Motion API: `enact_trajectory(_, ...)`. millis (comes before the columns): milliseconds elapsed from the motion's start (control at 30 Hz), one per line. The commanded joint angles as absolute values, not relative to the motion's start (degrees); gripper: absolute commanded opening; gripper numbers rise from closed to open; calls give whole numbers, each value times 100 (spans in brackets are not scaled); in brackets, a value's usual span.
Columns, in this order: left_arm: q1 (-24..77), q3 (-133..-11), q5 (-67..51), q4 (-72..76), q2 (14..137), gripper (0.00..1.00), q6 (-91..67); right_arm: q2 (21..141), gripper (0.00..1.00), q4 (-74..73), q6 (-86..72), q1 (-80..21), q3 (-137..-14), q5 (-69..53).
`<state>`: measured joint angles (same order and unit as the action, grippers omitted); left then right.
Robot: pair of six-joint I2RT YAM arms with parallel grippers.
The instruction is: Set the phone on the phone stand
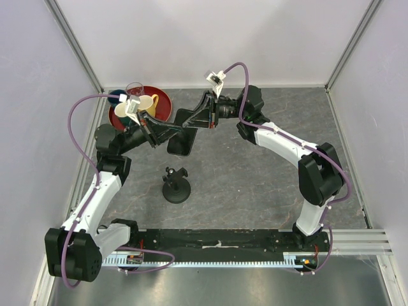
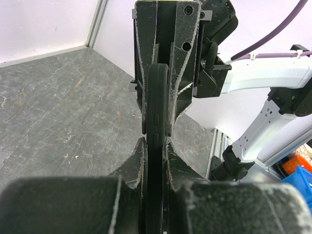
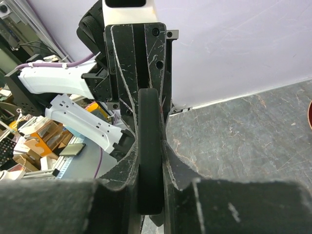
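Note:
The phone (image 1: 181,144), a thin black slab, hangs above the table at the back middle, held by my left gripper alone. My left gripper (image 1: 171,131) is shut on it from the left, and my right gripper (image 1: 191,119) is part open around it from the right. In the left wrist view the phone's edge (image 2: 156,117) runs between my fingers, with the right gripper's jaws around its far end, not yet clamped. The right wrist view shows the phone's edge (image 3: 149,141) between my right fingers, not yet pinched. The phone stand (image 1: 176,185) stands free on the table, nearer than the phone.
A red dish (image 1: 159,101) holding cups sits at the back left, just behind my left gripper. Pale walls close the table on the left, back and right. Purple cables loop over both arms.

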<state>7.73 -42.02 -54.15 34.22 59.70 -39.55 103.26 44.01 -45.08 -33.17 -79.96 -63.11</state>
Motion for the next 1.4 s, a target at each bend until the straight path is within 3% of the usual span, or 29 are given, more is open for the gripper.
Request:
enact_trajectory(0,765,-4298,-5502,3902,5941,2,-4166,10310,17,5123,-4763,-3331,-8095,-6135)
enact_trajectory(67,765,-4315,-5511,3894,5959,2,-4166,10344,17,5185,-4869,-3331,-8095,-6126)
enact_trajectory(300,765,-4307,-5502,3859,5985,2,-4157,10345,35,5562,-5168,-3226,-7999,-6064)
enact_trajectory(567,765,-4333,-5511,3867,6021,2,-4175,10397,27,5616,-5229,-3138,-7989,-6205)
enact_trajectory(667,756,-4324,-5502,3867,6012,2,-4175,10485,37,5581,-5229,-3146,-8033,-6266)
enact_trajectory(967,694,-4289,-5405,3902,5941,2,-4192,10477,40,5134,-4852,-3234,-8104,-6442)
enact_trajectory(1233,694,-4289,-5511,4008,5994,2,-4315,10450,21,5159,-4799,-3313,-8121,-6355)
enact_trajectory(1267,703,-4289,-5519,4008,6003,2,-4324,10450,7,5272,-4825,-3313,-8112,-6346)
enact_trajectory(1300,703,-4298,-5511,3999,6029,2,-4350,10398,0,5334,-4860,-3331,-8104,-6302)
enact_trajectory(1367,694,-4368,-5493,3885,6056,2,-4342,10319,0,5501,-4826,-3331,-7955,-6075)
